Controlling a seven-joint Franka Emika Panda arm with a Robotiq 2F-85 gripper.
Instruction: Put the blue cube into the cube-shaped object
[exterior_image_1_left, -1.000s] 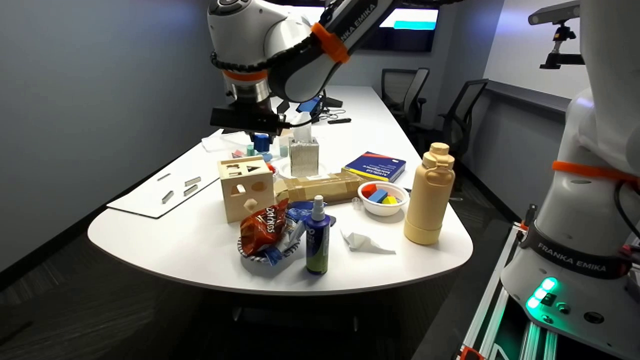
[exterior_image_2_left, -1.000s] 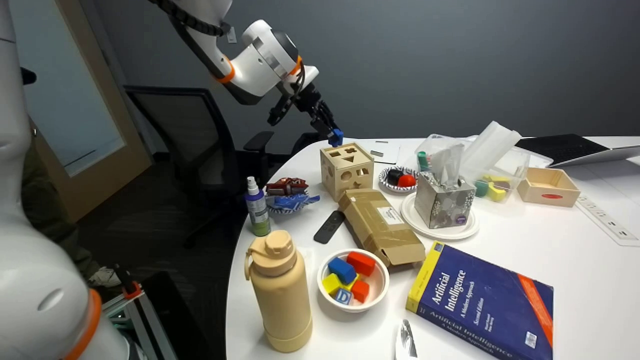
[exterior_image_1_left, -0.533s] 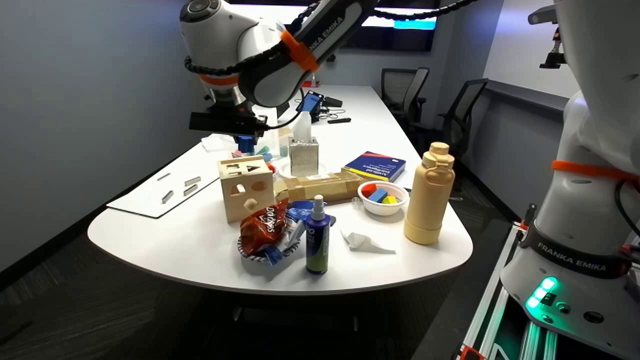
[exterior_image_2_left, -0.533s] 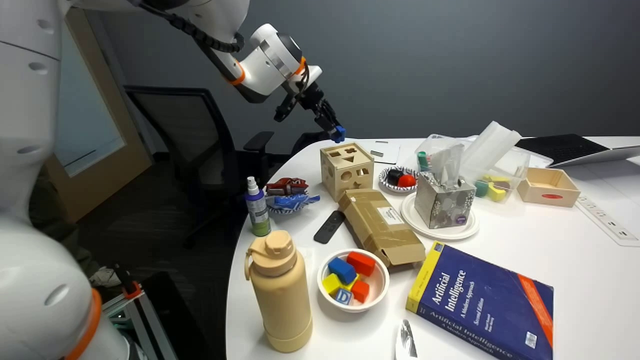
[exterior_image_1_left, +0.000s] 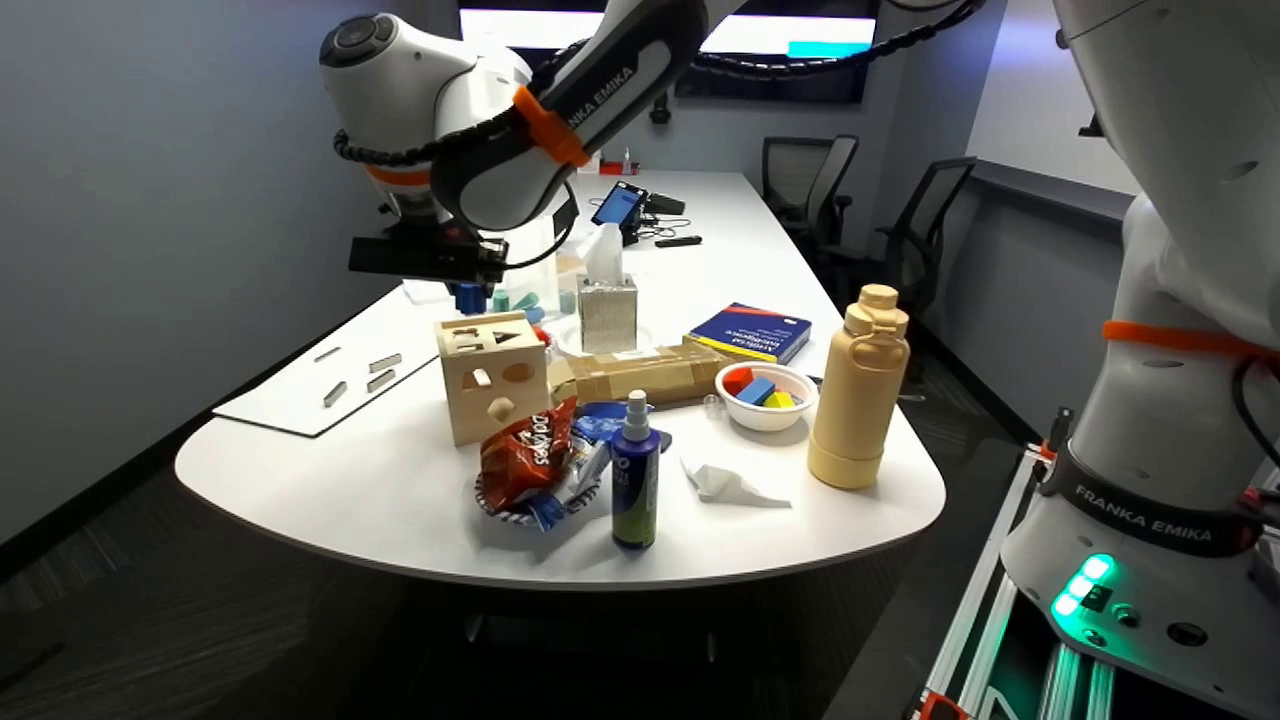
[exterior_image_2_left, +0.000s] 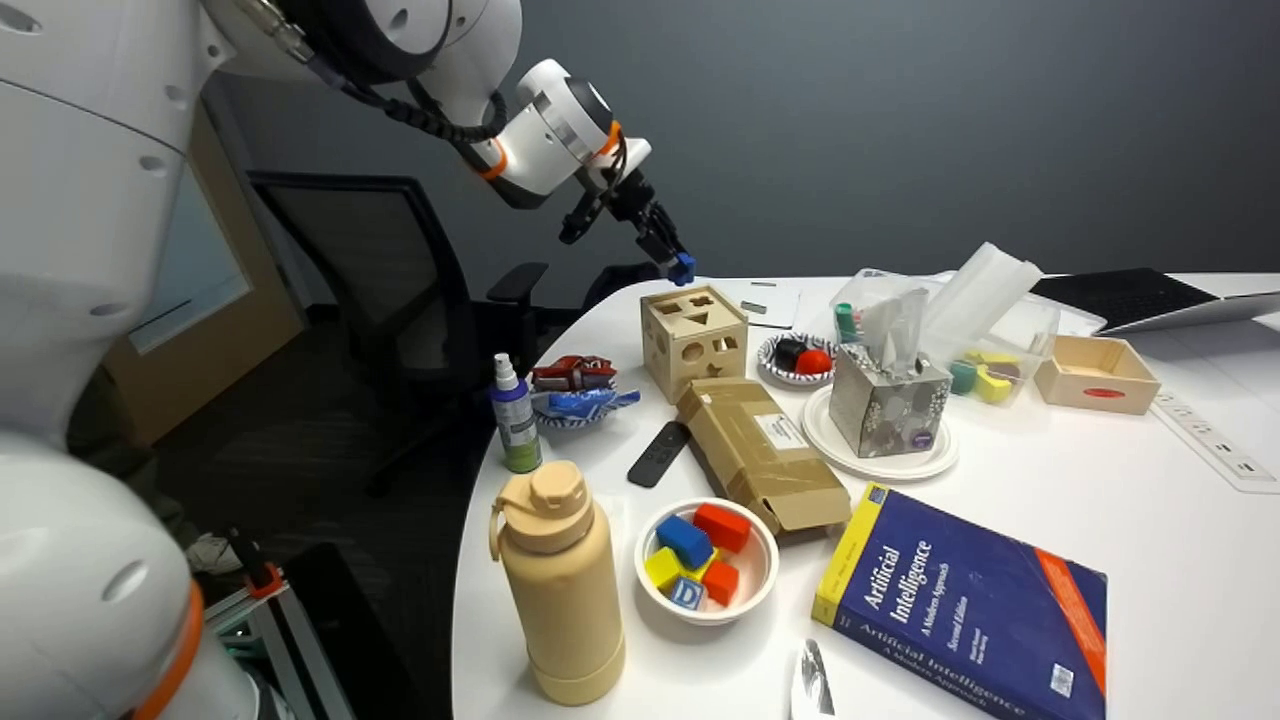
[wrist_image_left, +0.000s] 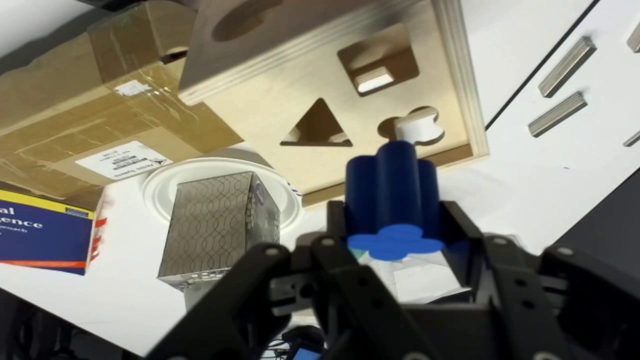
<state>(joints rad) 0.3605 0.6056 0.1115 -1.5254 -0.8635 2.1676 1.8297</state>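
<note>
Your gripper (wrist_image_left: 396, 217) has that blue clover block (wrist_image_left: 397, 192) pinched, wooden shape-sorter box (wrist_image_left: 345, 107) at its 11 o'clock (wrist view, anyway).

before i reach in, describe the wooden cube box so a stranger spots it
In an exterior view, on the white table lies a long brown cardboard package. At the package's far end stands a pale wooden cube-shaped box. Unlike the low, open wooden tray, it has shaped openings, including a triangular hole on top.
</note>
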